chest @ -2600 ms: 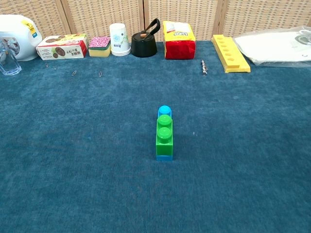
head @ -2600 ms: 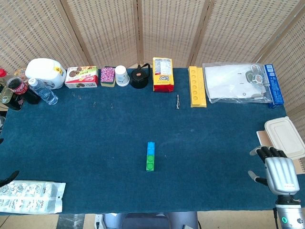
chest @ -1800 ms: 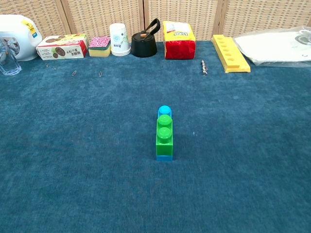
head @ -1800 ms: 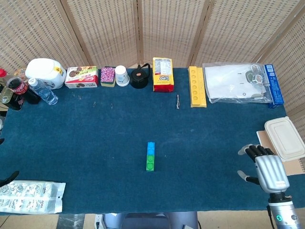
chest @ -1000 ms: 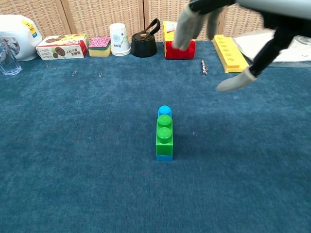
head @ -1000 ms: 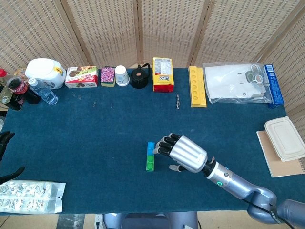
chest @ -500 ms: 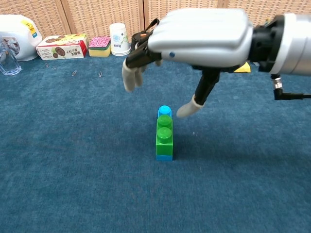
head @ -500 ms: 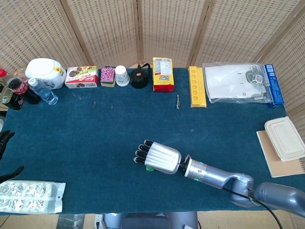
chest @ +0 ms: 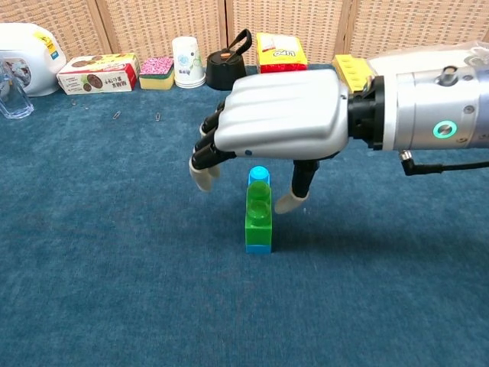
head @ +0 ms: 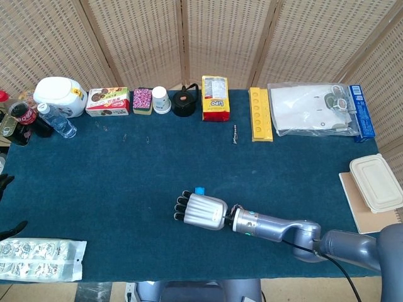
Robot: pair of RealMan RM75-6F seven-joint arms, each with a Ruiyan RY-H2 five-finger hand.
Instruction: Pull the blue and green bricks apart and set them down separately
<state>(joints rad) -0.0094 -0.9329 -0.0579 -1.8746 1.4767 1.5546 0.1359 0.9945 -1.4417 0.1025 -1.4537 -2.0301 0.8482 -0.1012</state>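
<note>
The joined bricks stand mid-table: a green brick (chest: 258,212) sits on a blue brick (chest: 258,247), whose far stud shows behind it. In the head view only the blue brick's far end (head: 199,190) peeks out past my right hand (head: 200,211); the green one is hidden. My right hand (chest: 283,126) hovers palm down over the stack, holding nothing. Its fingertips (chest: 202,178) hang left of the bricks and its thumb (chest: 290,202) hangs just right of the green brick. My left hand (head: 5,206) shows only dark fingertips, spread, at the table's left edge.
Along the back stand a white jug (head: 60,95), snack box (head: 107,101), cup (head: 161,99), black pot (head: 184,102), yellow bag (head: 215,98), yellow tray (head: 260,114) and plastic bag (head: 308,109). A blister pack (head: 41,258) lies front left, a lidded container (head: 376,181) right.
My right arm swept in from the table's right edge to the centre, and the hand lowered over the bricks. The bricks have not moved.
</note>
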